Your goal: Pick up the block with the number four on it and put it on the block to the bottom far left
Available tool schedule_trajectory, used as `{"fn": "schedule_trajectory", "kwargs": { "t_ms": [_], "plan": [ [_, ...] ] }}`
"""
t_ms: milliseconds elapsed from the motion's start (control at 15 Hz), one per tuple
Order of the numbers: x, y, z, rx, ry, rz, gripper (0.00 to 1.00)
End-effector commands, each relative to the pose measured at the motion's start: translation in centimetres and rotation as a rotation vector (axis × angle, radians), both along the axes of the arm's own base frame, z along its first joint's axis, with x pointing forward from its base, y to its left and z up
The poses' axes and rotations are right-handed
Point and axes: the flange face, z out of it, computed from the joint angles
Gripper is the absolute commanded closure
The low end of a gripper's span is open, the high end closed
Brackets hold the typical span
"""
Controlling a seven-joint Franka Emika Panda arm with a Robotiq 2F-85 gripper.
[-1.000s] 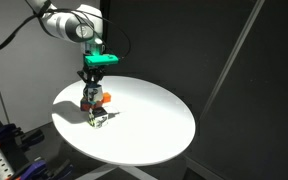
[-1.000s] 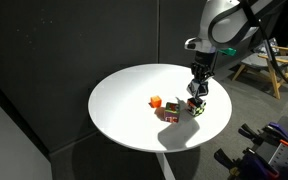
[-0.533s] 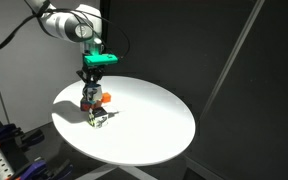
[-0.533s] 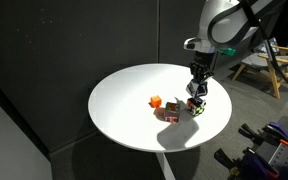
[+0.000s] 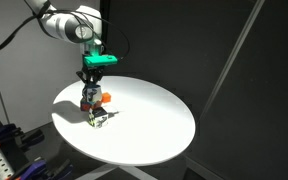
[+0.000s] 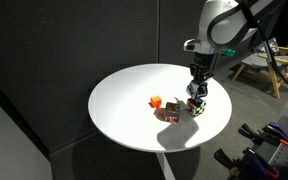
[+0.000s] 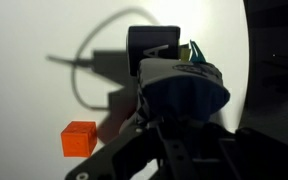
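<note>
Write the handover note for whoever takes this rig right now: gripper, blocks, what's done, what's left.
Gripper: low over the table, around the blue-topped block, which it holds off the table.
Red and yellow block: on the table close by, nothing on it. Orange piece and white-and-black block are near.
Done: blue-topped block lifted.
Left: carry it over, set it on the red and yellow block.

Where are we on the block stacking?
Done: pincer has lifted the blue-topped block. In hand: the carry. Left: set it on the red-yellow cube, whose top is bare.
</note>
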Motion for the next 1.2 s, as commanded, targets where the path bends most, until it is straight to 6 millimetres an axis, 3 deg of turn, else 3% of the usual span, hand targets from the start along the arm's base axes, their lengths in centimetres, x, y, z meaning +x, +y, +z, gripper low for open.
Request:
{"fn": "schedule_trajectory", "kwargs": {
  "t_ms": [0,800,1133],
  "plan": [
    [0.5,0.8,0.1,-0.001,-0.003,-0.002,0.94],
    [0.9,6.1,0.6,0.013,-0.019,0.087,0.94],
    [2.0,8.2,0.8,0.022,-0.023,0.102,0.94]
  ]
}}
